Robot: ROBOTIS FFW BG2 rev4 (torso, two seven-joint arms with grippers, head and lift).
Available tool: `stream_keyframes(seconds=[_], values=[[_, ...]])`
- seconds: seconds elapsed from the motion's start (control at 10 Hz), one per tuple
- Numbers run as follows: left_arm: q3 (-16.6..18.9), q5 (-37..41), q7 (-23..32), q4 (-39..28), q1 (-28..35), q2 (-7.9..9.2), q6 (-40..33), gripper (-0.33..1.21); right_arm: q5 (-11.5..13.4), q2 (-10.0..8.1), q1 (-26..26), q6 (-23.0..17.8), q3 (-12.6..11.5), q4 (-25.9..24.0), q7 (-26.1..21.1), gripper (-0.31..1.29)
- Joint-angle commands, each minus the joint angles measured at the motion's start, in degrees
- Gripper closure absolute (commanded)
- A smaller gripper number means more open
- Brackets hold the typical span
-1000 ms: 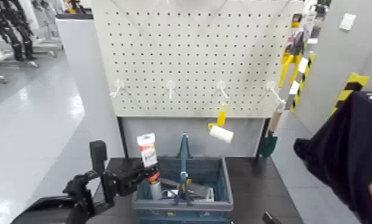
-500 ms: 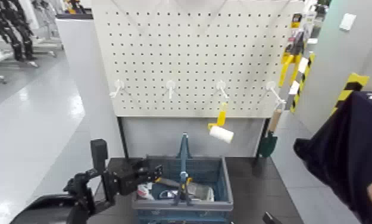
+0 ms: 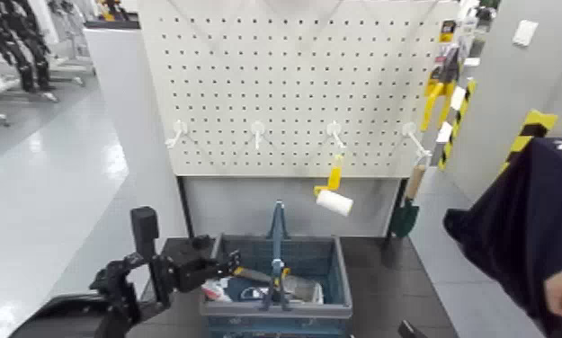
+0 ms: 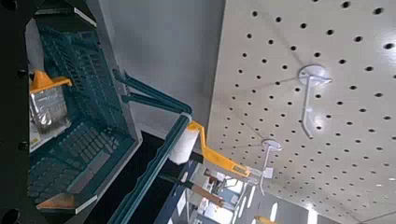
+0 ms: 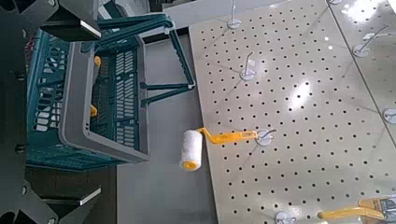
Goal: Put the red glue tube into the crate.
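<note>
Your left gripper hangs at the crate's nine o'clock rim, fingers parted and holding nothing. The red glue tube lies flat inside the crate at its seven o'clock corner, so the drop looks done to me. Draw the arm straight back toward nine o'clock and lift clear of the rim; don't clip the central handle. The crate also holds an orange-handled tool near the handle, plus other items I can't identify. Your right gripper barely shows at the table's five o'clock edge; fingers, can't tell.
</note>
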Motion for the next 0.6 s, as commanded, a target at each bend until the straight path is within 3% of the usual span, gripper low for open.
stream_keyframes(seconds=[0.1,0.2,0.3,0.6], values=[[3.2,-4.6,11.2,-20.6,13.4,-0.61,-1.2,-0.01,0.5,0.59,0.6,-0.7,-0.3,-0.3,0.0,0.15],[3.8,-5.8,19.8,-26.7,20.1,-0.96,-4.6,0.00,0.8,0.85,0.9,-0.6,-0.6,-0.6,-0.1,0.15],[4.6,-8.7,23.8,-30.8,25.3,-2.28,-6.4,0.02,1.0,0.85,1.2,-0.1,-0.6,-1.0,-0.2,0.14],[5.6,-16.5,26.1,-37.7,37.0,-6.85,-10.0,0.06,2.5,1.03,2.3,0.1,-0.9,-2.1,-1.6,0.15]])
